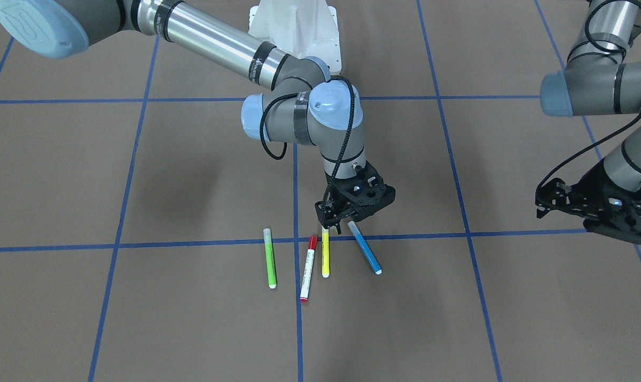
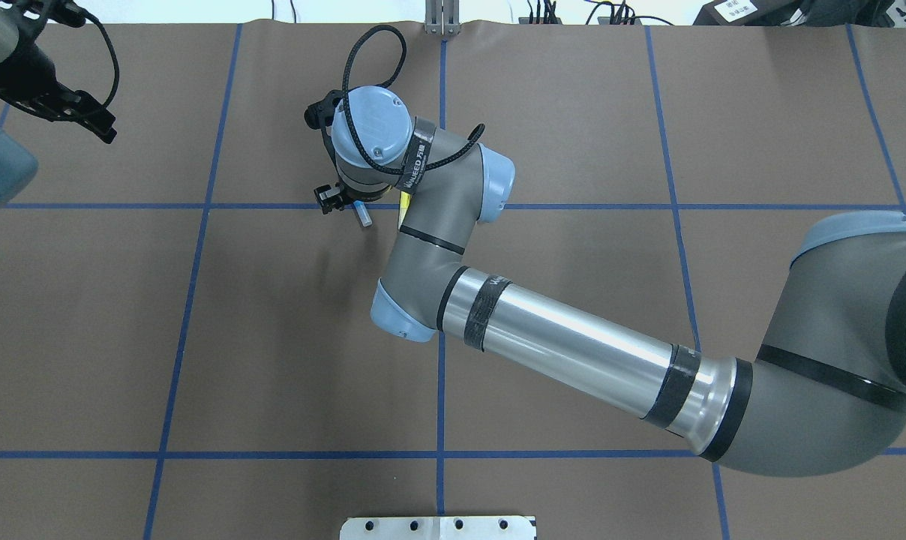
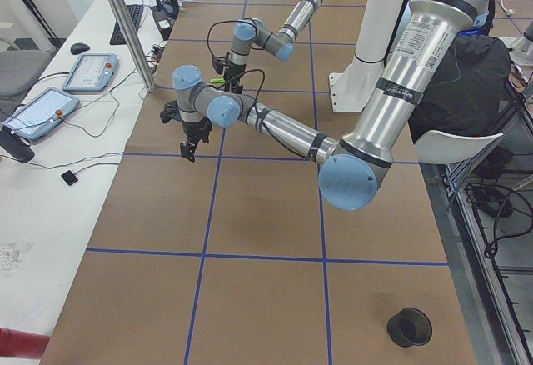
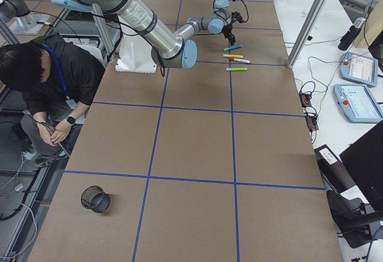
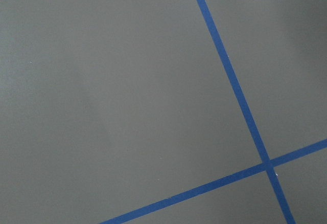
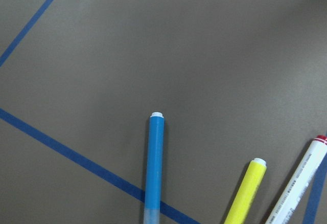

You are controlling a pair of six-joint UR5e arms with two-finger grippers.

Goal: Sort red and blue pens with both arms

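Note:
Four markers lie side by side on the brown table. The red pen (image 1: 308,268), with a white barrel and red cap, is second from the left in the front-facing view. The blue pen (image 1: 364,247) lies at the right end, tilted. My right gripper (image 1: 337,218) hovers open just above the near ends of the blue pen and the yellow marker (image 1: 325,254), holding nothing. The right wrist view looks down on the blue pen (image 6: 155,168) and the red pen (image 6: 299,188). My left gripper (image 1: 539,206) hangs open and empty far off to the side.
A lime-green marker (image 1: 270,258) lies at the left end of the row. A black mesh cup (image 4: 96,198) stands at the table's right end, and another black cup (image 3: 410,327) at its left end. A person (image 4: 42,88) crouches beside the robot's base.

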